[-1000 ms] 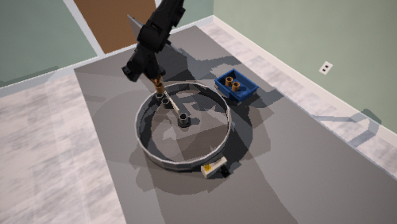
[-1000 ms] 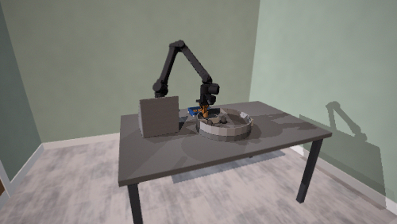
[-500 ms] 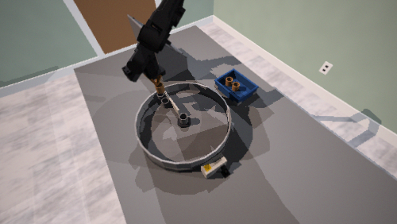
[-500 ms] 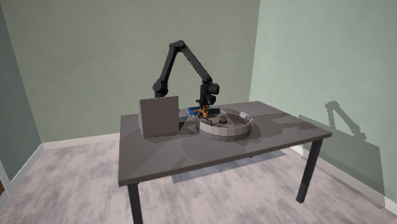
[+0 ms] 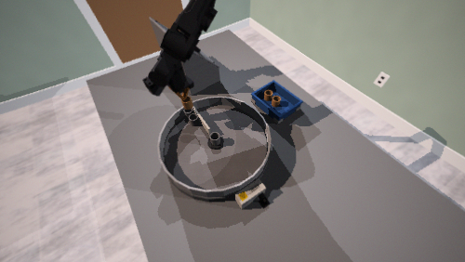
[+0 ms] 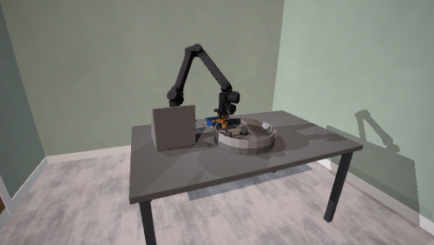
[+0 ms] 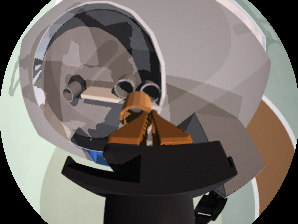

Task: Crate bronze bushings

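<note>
The arm [image 6: 204, 61] is matte black throughout, built of slender straight links joined by rounded cylindrical joint housings. Just above the gripper [image 5: 186, 98] sits a blocky, angular black wrist housing [image 5: 179, 39]. The gripper's fingers are orange-brown wedge shapes, set in a broad black body [image 7: 149, 163].

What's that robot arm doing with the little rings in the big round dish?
The gripper is shut on a bronze bushing, holding it at the back rim of the turning table. Two bronze bushings already sit in the blue crate beside it. Steel bushings remain on the turning table, where they belong. This one has yet to go into the crate.
</note>
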Action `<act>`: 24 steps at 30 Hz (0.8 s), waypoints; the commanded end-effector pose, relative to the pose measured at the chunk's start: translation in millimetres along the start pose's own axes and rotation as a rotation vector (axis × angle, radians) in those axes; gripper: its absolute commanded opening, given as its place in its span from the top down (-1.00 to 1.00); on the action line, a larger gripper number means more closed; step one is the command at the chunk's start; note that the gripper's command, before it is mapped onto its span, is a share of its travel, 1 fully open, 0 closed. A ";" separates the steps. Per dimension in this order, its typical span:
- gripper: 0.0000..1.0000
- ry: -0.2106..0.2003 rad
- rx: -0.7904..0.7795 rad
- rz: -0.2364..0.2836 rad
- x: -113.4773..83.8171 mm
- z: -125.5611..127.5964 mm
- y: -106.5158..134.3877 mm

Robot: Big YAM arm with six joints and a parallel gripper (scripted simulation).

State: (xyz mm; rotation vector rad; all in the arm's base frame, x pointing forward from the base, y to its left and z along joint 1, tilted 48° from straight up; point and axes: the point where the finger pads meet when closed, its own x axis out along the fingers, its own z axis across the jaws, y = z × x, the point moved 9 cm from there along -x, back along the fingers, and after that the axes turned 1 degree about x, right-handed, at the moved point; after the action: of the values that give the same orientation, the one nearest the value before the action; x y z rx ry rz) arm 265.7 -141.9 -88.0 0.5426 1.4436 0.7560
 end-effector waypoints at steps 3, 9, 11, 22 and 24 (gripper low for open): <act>1.00 -0.029 -0.023 -0.040 -15.6 13.5 -6.7; 1.00 -0.008 -0.013 -0.019 -6.3 10.4 8.1; 1.00 -0.009 -0.014 -0.020 -7.0 14.3 11.8; 1.00 -0.015 -0.021 -0.021 -8.6 48.6 59.0; 1.00 -0.009 -0.014 -0.015 -6.6 49.4 67.8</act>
State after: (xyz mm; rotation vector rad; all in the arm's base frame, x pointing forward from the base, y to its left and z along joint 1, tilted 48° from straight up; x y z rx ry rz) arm 297.1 -96.5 -41.2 0.5046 1.4259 0.7881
